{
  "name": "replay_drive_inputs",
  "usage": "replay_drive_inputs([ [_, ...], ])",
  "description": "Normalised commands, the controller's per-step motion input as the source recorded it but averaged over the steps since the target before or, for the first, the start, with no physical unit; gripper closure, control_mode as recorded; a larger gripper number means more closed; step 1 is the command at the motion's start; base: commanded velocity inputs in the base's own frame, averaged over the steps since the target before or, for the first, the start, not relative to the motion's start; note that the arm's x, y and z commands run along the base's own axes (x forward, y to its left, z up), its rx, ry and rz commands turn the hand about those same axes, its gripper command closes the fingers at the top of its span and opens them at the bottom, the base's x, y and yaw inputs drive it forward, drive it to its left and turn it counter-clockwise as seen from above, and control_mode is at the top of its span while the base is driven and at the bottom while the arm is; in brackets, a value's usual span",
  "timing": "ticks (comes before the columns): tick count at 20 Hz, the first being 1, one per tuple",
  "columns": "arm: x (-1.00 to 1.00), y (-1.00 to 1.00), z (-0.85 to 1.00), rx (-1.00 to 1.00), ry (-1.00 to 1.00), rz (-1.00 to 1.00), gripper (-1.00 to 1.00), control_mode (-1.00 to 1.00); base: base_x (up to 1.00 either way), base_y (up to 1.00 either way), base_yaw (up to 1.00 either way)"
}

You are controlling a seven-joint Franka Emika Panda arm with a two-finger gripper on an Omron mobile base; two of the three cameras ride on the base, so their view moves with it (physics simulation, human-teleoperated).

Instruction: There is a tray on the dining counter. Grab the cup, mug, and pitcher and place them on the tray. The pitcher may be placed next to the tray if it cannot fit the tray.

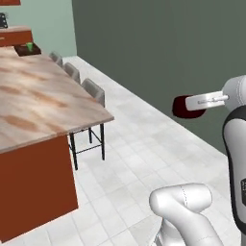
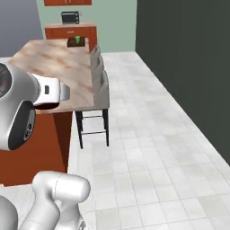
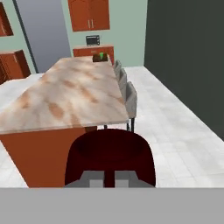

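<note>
My gripper (image 3: pixel 109 177) is shut on the dark red mug (image 3: pixel 109 151), which hangs in the air short of the near end of the dining counter (image 3: pixel 65 96). From the left base the mug (image 1: pixel 184 107) shows at the tip of the white hand, over the floor. On the counter's far end (image 1: pixel 38 96) lies the dark tray (image 1: pixel 24 50) with the green cup (image 1: pixel 29 46) standing in it. The tray (image 3: pixel 97 59) and cup (image 3: pixel 101 55) look tiny in the hand view. The pitcher is out of view.
Three grey stools (image 1: pixel 93 90) line the counter's right side above a white tiled floor. A dark wall (image 2: pixel 188 54) runs along the right. Beyond the counter's far end stand red-brown cabinets with a microwave (image 3: pixel 92 40).
</note>
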Motion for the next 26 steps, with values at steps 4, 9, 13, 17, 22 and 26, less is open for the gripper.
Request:
replay_drive_inputs([
  [4, 0.00, 0.00, 0.00, 0.00, 0.00, 0.00, 1.00, 1.00, 0.86, -0.66, 0.22],
  [9, 0.00, 0.00, 0.00, 0.00, 0.00, 0.00, 1.00, 1.00, 0.79, -0.67, 0.29],
  [13, 0.00, 0.00, 0.00, 0.00, 0.00, 0.00, 1.00, 1.00, 0.79, -0.71, 0.34],
  [17, 0.00, 0.00, 0.00, 0.00, 0.00, 0.00, 1.00, 1.00, 0.81, -0.76, 0.35],
  [22, 0.00, 0.00, 0.00, 0.00, 0.00, 0.00, 1.00, 1.00, 0.78, -0.82, 0.35],
  [26, 0.00, 0.00, 0.00, 0.00, 0.00, 0.00, 1.00, 1.00, 0.78, -0.80, 0.34],
])
